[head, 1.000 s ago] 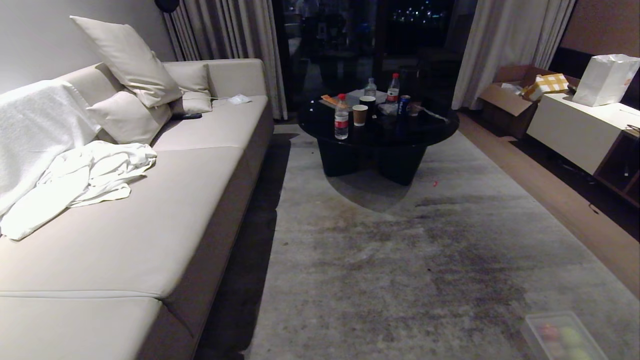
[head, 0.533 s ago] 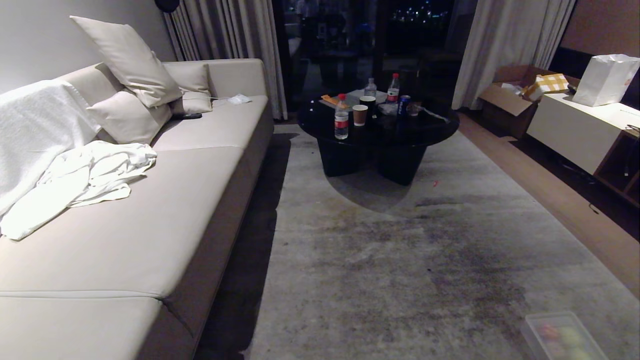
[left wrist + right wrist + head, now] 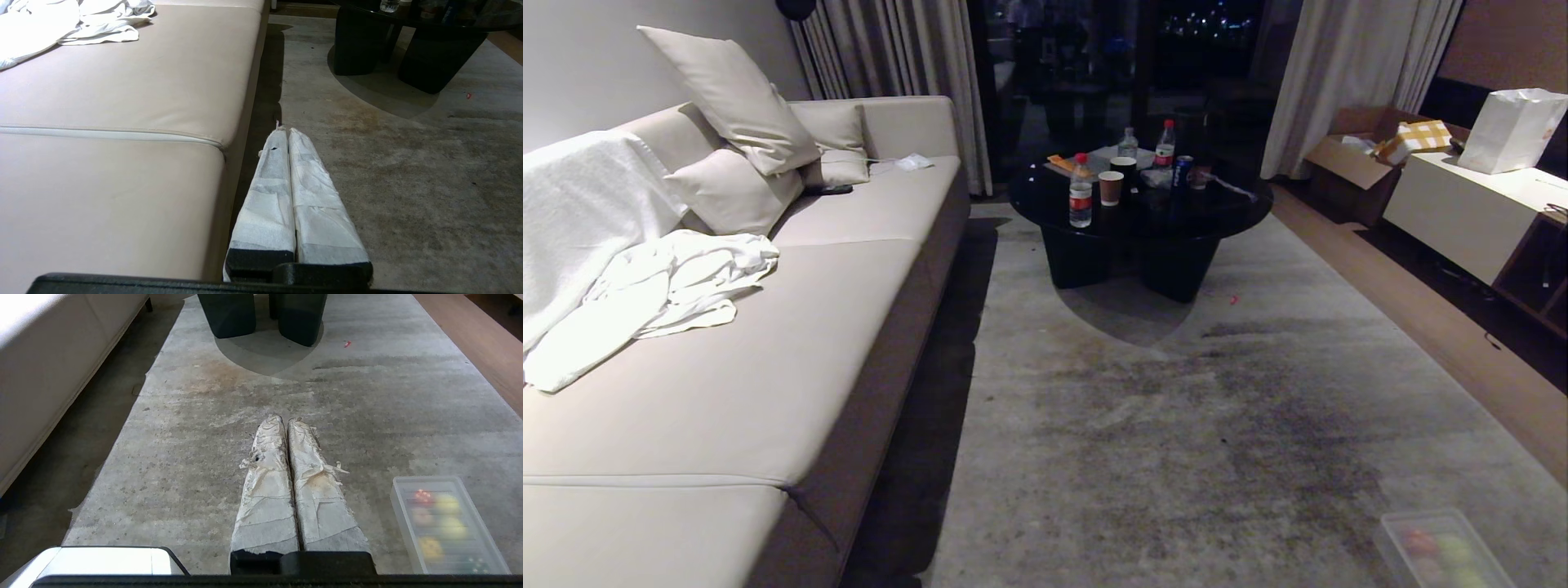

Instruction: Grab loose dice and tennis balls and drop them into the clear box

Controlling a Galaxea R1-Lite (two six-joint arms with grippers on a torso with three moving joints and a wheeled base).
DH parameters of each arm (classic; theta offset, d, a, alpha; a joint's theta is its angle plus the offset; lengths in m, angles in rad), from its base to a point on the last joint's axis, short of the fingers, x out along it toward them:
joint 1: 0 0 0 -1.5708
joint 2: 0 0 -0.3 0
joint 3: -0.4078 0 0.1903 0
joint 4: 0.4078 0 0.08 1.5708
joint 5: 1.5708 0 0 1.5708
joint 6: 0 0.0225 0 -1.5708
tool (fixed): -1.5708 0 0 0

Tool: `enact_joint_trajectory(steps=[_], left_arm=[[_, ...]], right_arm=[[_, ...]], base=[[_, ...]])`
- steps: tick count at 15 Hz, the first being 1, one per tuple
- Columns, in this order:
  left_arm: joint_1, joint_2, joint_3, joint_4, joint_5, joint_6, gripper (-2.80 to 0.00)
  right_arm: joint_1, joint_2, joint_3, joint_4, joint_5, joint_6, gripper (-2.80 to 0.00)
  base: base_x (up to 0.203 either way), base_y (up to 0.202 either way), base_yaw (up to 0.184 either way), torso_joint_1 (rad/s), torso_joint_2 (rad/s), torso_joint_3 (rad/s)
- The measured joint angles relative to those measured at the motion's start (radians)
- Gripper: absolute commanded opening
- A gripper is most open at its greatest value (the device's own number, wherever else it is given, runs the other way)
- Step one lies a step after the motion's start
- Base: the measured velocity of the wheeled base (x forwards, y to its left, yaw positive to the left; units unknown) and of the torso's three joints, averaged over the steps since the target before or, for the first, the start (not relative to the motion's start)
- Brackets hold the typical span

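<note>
A dim living room: a long grey rug (image 3: 1176,425) runs between a pale sofa (image 3: 768,359) on the robot's left and a wooden floor strip on its right, with a round black worktop (image 3: 1143,212) carrying bottles and cups at the far end.

The right hand (image 3: 286,421) hangs high over the rug with its padded fingers (image 3: 267,469) pressed together, holding nothing. The left hand (image 3: 284,131) is likewise closed and empty, pointing along the gap between sofa edge and rug.

Outward from the right hand, the clear box (image 3: 445,524) sits on the rug just off that hand's right side and nearer the robot than the fingertips, its long axis running roughly along the rug's length. The dice and tennis balls (image 3: 439,516) show as coloured blurs inside it, reddish, yellow and green; none lies loose on the visible rug. In the head view the box (image 3: 1441,549) sits at the lower right corner, so the right arm is plainly the nearer one. By this look, the collecting seems finished.
</note>
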Motion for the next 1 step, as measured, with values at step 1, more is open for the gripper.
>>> enact_joint_trajectory(steps=[1], left_arm=[[0.0, 0.0, 0.0, 0.0, 0.0, 0.0, -2.8]], right_arm=[[0.0, 0.0, 0.0, 0.0, 0.001, 0.0, -2.8]], base=[[0.0, 0.0, 0.0, 0.0, 0.0, 0.0]])
